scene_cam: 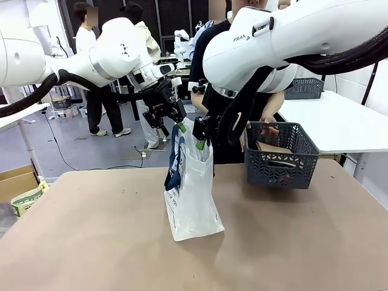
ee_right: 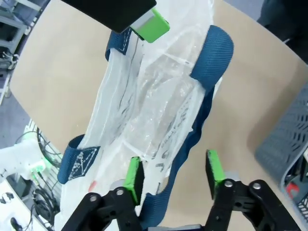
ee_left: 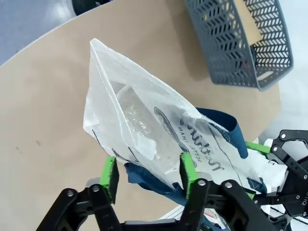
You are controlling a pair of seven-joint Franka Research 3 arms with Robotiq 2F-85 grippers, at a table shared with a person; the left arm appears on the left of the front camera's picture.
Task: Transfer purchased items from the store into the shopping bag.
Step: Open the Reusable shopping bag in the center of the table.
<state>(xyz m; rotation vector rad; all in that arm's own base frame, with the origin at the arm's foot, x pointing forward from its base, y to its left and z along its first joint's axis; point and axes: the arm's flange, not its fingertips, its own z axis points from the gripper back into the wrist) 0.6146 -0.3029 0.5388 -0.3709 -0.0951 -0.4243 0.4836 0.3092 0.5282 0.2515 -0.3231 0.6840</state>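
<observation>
The shopping bag [scene_cam: 191, 200] stands upright at the middle of the table [scene_cam: 91, 230]; the left gripper [ee_left: 148, 174] and right gripper [ee_right: 173, 174] straddle its rim, jaws apart. A tan item lies in the basket [scene_cam: 282, 167] near the far right edge.

Left of the bag [scene_cam: 191, 194], the left arm [scene_cam: 115, 51] is a glossy white, rounded shell with a ribbed black hose [scene_cam: 33, 97]. Above the bag, the right arm [scene_cam: 303, 30] bears dark "FRAN" lettering [scene_cam: 241, 38]. The left gripper [ee_left: 148, 175] and right gripper [ee_right: 173, 173] are black, with silver screws [ee_left: 198, 183] and green pads [ee_left: 108, 175].
</observation>
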